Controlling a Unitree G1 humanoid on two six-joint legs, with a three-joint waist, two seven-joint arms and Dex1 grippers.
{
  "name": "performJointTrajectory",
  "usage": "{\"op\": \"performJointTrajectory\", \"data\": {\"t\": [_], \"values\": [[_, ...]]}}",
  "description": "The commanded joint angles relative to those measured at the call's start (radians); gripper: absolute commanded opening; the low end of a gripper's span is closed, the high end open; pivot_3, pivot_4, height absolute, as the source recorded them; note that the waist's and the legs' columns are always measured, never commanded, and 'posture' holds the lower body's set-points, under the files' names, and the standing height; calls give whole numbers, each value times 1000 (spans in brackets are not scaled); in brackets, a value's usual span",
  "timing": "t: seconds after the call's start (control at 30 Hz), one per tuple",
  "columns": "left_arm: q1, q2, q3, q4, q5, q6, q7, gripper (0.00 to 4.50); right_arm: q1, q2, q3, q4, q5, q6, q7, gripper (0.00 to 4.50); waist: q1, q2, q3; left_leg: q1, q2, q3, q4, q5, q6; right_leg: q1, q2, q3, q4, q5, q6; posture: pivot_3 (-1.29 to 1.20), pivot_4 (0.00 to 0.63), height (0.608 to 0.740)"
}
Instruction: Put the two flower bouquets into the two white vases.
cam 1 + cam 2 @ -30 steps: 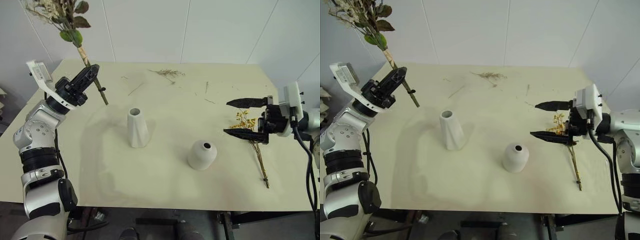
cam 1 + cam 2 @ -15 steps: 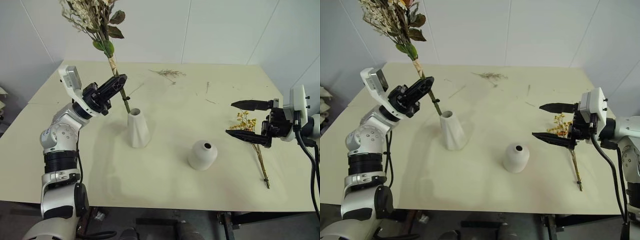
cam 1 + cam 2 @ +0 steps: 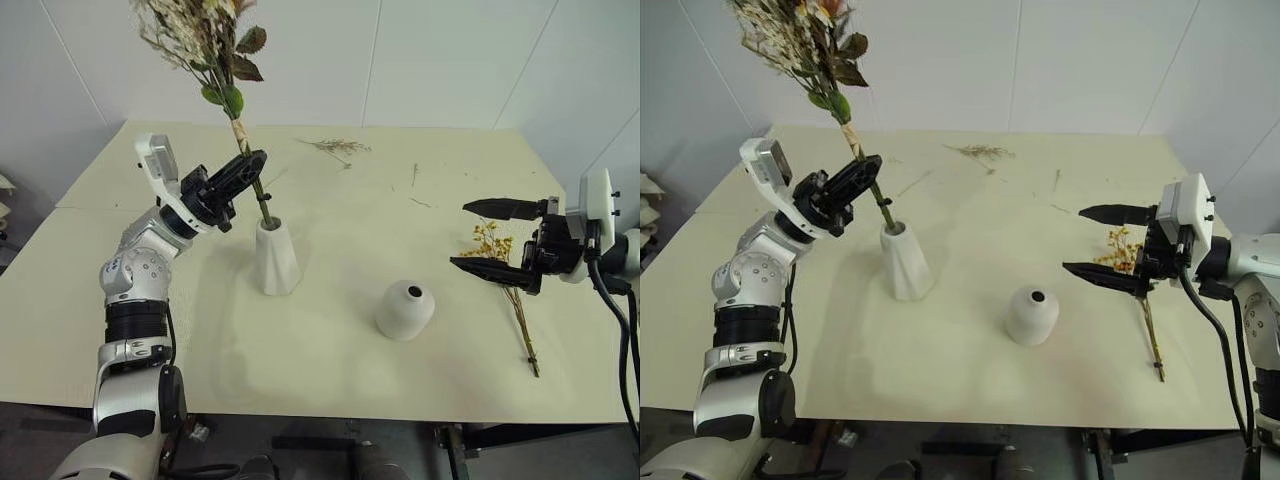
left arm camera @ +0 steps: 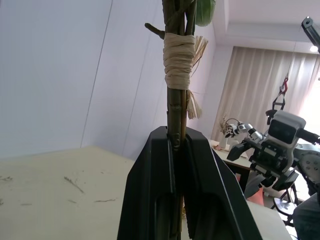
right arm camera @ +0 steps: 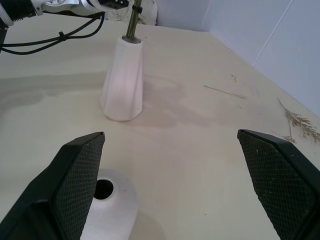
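Cream table bearing both vases; my left gripper clamps the bushy bouquet by its stems, their lower ends in the tall twisted vase; my right gripper gapes wide, empty, above the yellow-blossom bunch lying flat beside the squat domed vase

I count two white vases on my table: one tall twisted vase and one squat round vase. Two bouquets: one bushy bouquet, one slim yellow bouquet. One dried sprig lies loose. I have two pincers, the left pincer and the right pincer.
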Motion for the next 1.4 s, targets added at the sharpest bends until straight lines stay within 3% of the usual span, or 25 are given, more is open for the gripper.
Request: {"op": "performJointTrajectory", "data": {"t": [0.03, 0.07, 0.5, 1.0, 1.13, 1.33, 1.4], "values": [[-13, -8, -14, 17, 25, -71, -24, 19, 3, -9, -39, -40, 24, -5, -14, 4500, 0, 0, 0, 0, 0, 0, 0, 0, 0, 0, 0, 0, 0, 0, 0, 0, 150, 740], [-12, -15, -21, 27, 29, -80, -30, 19, 7, -9, -42, -45, 26, -4, -18, 4500, 1, 0, 0, 0, 0, 0, 0, 0, 0, 0, 0, 0, 0, 0, 0, 0, 150, 740], [4, -36, -32, 49, 64, -184, -38, 4019, 10, -14, -44, -61, 35, 4, -40, 4500, 0, 0, 0, 0, 0, 0, -1, 0, 0, 0, 0, 0, -1, 0, 0, 0, 150, 740], [86, 223, -141, -3, 203, -192, -183, 4019, -13, -21, 2, -31, 13, 32, -52, 4500, -1, 0, 0, 0, 0, 0, -2, 0, 0, 0, 0, 0, -1, 0, -1, 0, 150, 740], [92, 331, -175, 46, 266, -265, -303, 4019, -51, -80, 24, 28, -34, 127, -93, 4500, -4, 0, 0, 0, 0, 1, -2, 0, 0, -1, 0, 0, -2, -1, -1, 0, 150, 740], [101, 434, -127, -49, 196, -173, -372, 4019, -102, -272, 123, 200, -170, 331, -127, 4500, -2, 1, 0, -1, 1, 1, -6, 0, 0, -3, 0, 0, -4, -2, -3, 0, 150, 740], [102, 463, -115, -103, 183, -111, -343, 4360, -119, -326, 176, 258, -201, 403, -101, 4500, -1, 1, 0, -1, 1, 1, -7, 0, 0, -3, 0, 0, -5, -2, -3, 0, 150, 740]]}}
